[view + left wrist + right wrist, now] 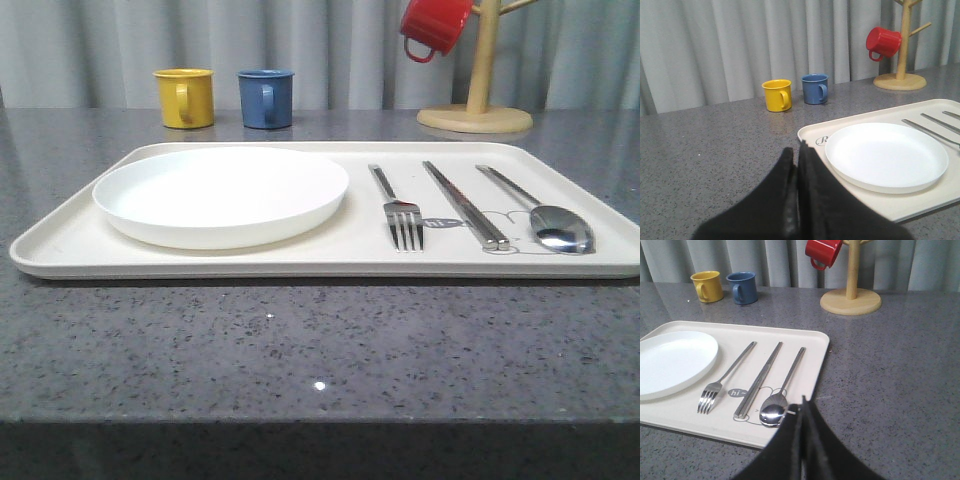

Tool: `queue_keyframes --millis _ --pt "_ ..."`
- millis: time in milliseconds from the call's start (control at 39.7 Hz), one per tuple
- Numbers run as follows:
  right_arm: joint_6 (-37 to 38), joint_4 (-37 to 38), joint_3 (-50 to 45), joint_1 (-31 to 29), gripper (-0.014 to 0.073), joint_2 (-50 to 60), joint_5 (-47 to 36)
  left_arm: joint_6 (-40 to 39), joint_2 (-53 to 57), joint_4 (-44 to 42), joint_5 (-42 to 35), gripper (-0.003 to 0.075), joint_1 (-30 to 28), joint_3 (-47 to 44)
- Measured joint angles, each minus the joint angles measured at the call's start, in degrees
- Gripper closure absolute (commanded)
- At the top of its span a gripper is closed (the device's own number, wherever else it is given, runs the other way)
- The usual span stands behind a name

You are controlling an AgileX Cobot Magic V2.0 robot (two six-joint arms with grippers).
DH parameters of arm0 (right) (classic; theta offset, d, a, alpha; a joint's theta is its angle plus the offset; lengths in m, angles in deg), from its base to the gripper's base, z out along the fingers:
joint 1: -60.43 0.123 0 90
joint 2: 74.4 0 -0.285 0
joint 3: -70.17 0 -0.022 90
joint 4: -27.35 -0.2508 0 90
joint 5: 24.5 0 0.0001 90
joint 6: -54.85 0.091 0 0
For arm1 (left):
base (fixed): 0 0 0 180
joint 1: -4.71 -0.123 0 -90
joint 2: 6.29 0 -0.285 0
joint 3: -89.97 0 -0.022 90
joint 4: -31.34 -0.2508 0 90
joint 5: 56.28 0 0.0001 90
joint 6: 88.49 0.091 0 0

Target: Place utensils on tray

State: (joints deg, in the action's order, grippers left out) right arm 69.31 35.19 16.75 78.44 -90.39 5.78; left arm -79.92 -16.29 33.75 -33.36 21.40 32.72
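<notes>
We're seeing plate point(220, 195), fork point(400, 212), chopsticks point(465, 205) and spoon point(545, 215) lying on the tray point(60, 250) mid-tabletop. Left claw point(797, 172) and right claw point(803, 420) are sitting closed, empty. We're judging it done: just retract clear, no bumping.

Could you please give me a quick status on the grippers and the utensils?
Left gripper shut, empty. Right gripper shut, empty. Plate, fork, chopsticks, spoon all on tray. Nothing in the way.
</notes>
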Motion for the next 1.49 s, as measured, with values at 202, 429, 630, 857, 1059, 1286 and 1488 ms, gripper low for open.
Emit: queue_keyframes --millis 202,429,630,857,1059,1286,1488 --pt "0.00 0.00 0.00 0.00 0.0661 0.00 0.19 0.00 0.00 0.00 0.00 0.0738 0.00 0.00" --pt "0.00 0.00 0.00 0.00 0.0661 0.00 0.19 0.00 0.00 -1.05 -0.74 0.0738 -0.13 -0.69" --pt "0.00 0.00 0.00 0.00 0.0661 0.00 0.19 0.00 0.00 -1.44 -6.45 0.0738 -6.03 -6.16" --pt "0.00 0.00 0.00 0.00 0.0661 0.00 0.24 0.00 2.56 -0.51 -7.33 0.0738 -14.08 -14.37" --pt "0.00 0.00 -0.03 0.00 0.0661 0.00 0.24 -0.09 2.56 -0.24 -9.50 0.0738 -15.93 -20.07" --pt "0.00 0.00 -0.13 0.00 0.0661 0.00 0.24 -0.09 2.56 -0.11 -12.64 0.0738 -15.93 -20.51" --pt "0.00 0.00 -0.13 0.00 0.0661 0.00 0.24 -0.09 2.56 -0.08 -12.98 0.0738 -15.93 -20.51"
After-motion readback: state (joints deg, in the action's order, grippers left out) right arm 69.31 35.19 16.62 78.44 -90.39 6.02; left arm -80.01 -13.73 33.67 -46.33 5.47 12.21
